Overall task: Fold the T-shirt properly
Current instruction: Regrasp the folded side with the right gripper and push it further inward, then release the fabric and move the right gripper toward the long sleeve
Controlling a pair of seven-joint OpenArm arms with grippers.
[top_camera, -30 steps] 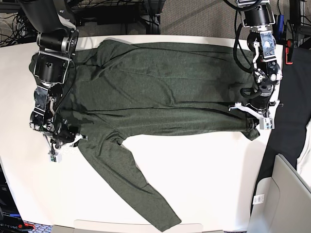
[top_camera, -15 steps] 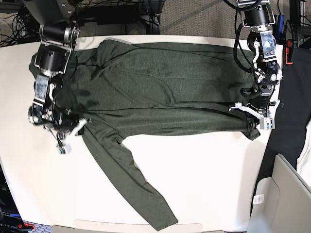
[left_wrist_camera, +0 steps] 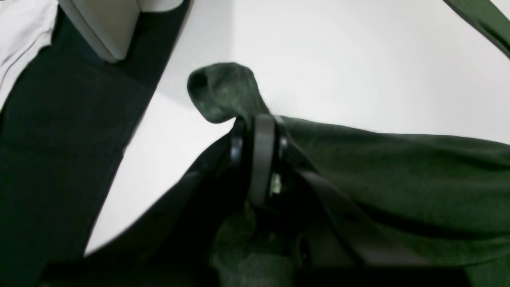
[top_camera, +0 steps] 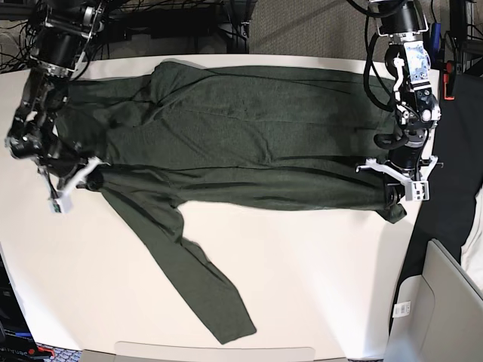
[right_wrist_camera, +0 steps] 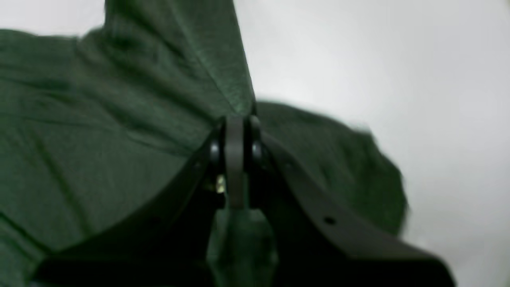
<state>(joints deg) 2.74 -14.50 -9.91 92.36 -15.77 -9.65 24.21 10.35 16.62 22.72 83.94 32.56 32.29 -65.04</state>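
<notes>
The dark olive T-shirt (top_camera: 249, 136) lies spread lengthwise across the white table (top_camera: 317, 271), one long sleeve (top_camera: 189, 279) trailing toward the front edge. My left gripper (top_camera: 394, 194) is at the shirt's right end, shut on a bunched corner of the hem (left_wrist_camera: 223, 91); in the left wrist view the left gripper (left_wrist_camera: 259, 123) pinches fabric. My right gripper (top_camera: 81, 175) is at the shirt's left end near the sleeve's root. In the right wrist view the right gripper (right_wrist_camera: 237, 119) is shut on a raised ridge of the T-shirt (right_wrist_camera: 119, 131).
A plain black cloth (top_camera: 445, 188) hangs off the table's right edge. A grey box (top_camera: 441, 302) stands at the lower right. Cables and dark gear lie behind the table's far edge (top_camera: 189, 23).
My right gripper has shut on the shirt and pulled its left end further left, dragging the sleeve with it. The left arm has stayed almost still, holding the hem.
</notes>
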